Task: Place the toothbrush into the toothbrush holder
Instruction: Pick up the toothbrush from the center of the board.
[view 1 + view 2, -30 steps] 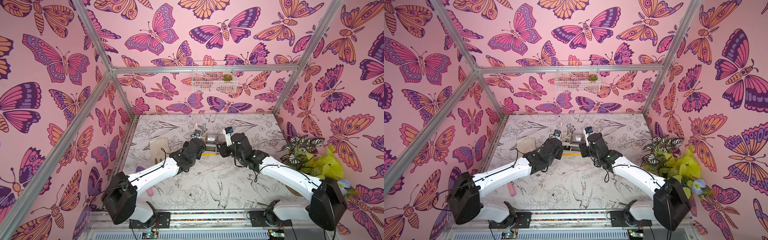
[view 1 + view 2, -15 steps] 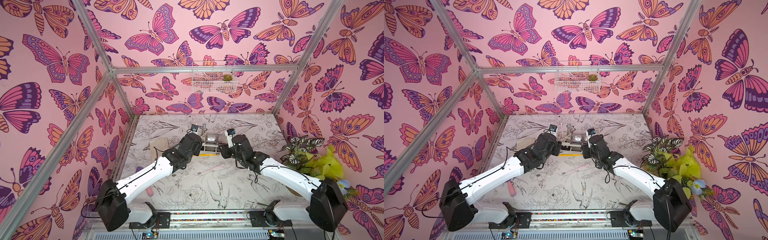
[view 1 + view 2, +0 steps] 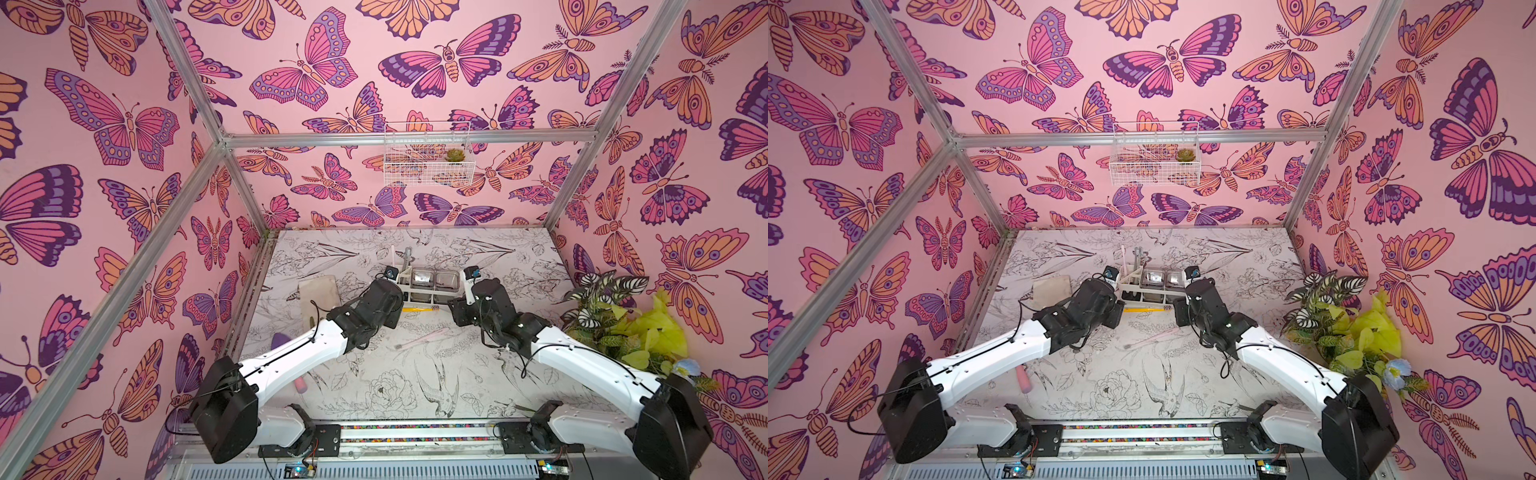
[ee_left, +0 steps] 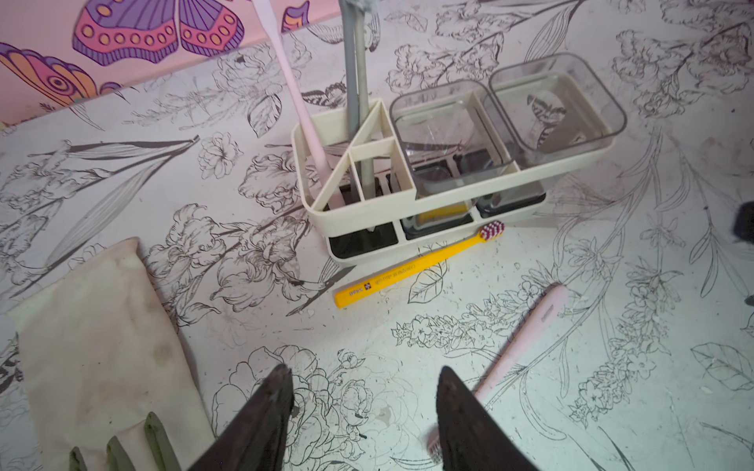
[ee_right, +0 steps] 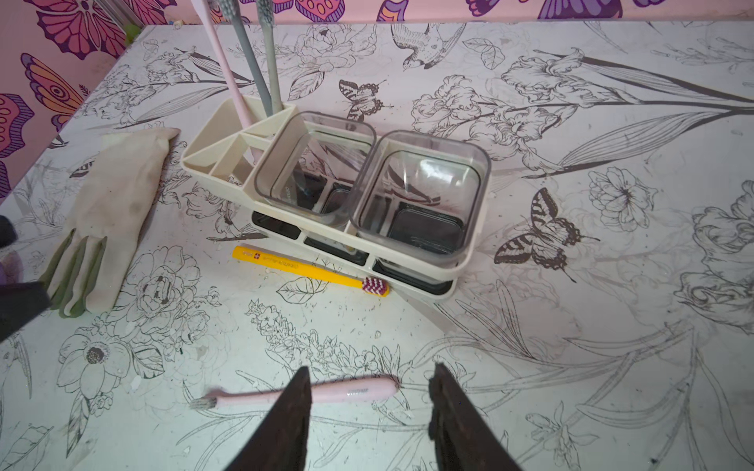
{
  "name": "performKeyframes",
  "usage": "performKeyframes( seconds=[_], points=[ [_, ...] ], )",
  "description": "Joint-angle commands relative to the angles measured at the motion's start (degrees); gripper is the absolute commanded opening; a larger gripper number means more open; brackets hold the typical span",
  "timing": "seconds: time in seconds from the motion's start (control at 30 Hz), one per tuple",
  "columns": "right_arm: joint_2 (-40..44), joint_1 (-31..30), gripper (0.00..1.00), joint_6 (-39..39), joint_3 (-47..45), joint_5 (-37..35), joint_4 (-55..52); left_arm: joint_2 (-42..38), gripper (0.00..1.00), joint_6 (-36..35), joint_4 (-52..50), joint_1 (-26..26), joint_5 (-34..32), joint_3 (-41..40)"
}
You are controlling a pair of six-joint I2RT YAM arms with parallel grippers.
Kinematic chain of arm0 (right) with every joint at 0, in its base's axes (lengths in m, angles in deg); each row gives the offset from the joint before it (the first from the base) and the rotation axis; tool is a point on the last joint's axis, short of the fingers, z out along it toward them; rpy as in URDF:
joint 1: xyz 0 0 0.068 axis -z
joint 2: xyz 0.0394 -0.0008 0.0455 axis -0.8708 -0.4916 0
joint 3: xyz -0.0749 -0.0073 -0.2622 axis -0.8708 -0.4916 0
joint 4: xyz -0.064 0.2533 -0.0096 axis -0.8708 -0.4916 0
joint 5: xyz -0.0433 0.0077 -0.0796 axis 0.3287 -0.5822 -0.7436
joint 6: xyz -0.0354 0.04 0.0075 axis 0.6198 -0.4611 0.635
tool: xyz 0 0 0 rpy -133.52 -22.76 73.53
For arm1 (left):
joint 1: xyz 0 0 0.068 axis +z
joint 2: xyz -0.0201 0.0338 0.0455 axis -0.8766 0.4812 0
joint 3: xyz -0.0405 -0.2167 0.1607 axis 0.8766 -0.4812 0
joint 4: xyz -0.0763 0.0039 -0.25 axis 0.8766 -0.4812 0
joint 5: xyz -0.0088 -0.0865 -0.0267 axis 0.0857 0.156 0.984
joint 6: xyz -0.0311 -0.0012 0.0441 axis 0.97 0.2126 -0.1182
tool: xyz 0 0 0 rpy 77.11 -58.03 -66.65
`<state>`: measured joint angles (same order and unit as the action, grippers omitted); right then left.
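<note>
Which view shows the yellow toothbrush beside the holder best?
The left wrist view: the yellow toothbrush shows whole, bristles and handle print clear. The right wrist view shows it whole, slightly smaller. Both top views give a thin sliver.

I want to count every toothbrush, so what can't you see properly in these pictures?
- Left wrist view: the standing pink toothbrush and grey toothbrushes have heads cut off by the picture's edge.
- Left wrist view: the lying pink toothbrush has its bristles mostly behind the right pincer.
- Top view: a purple thing is half under the left arm; I can't tell what it is.
</note>
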<state>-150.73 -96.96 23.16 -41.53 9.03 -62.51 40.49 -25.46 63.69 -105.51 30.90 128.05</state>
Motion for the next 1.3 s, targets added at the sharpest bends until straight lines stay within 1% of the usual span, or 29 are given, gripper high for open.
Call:
performKeyframes(
  seconds=[0.0, 0.07, 0.2, 0.33, 0.43, 0.63, 0.9, 1.1, 1.27],
  points=[
    [2.27, 0.52, 0.51, -1.08, -1.87, -0.09, -4.05, 2.21, 0.58, -0.67, 2.92, 0.68, 3.43, -1.95],
    [2.60, 0.77, 0.52, -1.20, -2.60, 1.06, -4.94, 3.75, 0.58, -1.43, 3.70, 0.85, 4.24, -2.25],
    [1.50, 2.13, 0.52, -2.48, -2.81, 4.38, -5.95, 7.02, 0.58, -1.81, 4.93, 1.54, 3.80, -2.55],
    [0.54, 2.87, 0.52, -3.18, -2.25, 4.92, -5.79, 10.58, 0.58, -2.93, 6.88, 2.84, 4.02, -2.20],
    [0.20, 3.78, 0.52, -3.02, -1.10, 6.11, -6.29, 13.31, 0.58, -3.72, 7.01, 4.11, 5.42, -1.35],
    [3.07, 6.29, 0.52, -4.32, -0.81, 9.18, -7.57, 18.67, 0.57, -7.13, 7.27, 6.27, 5.51, 0.13],
    [9.31, 7.26, 0.54, -4.34, -2.40, 9.39, -9.65, 23.46, 0.57, -12.52, 11.22, 7.12, 2.40, 1.06],
    [10.05, 8.26, 0.54, -4.50, -2.98, 9.46, -10.36, 27.09, 0.55, -14.49, 12.89, 7.18, 3.98, 2.14],
    [10.13, 8.93, 0.54, -4.97, -3.34, 10.00, -10.24, 28.70, 0.54, -15.13, 13.48, 7.11, 3.78, 2.15]
  ],
)
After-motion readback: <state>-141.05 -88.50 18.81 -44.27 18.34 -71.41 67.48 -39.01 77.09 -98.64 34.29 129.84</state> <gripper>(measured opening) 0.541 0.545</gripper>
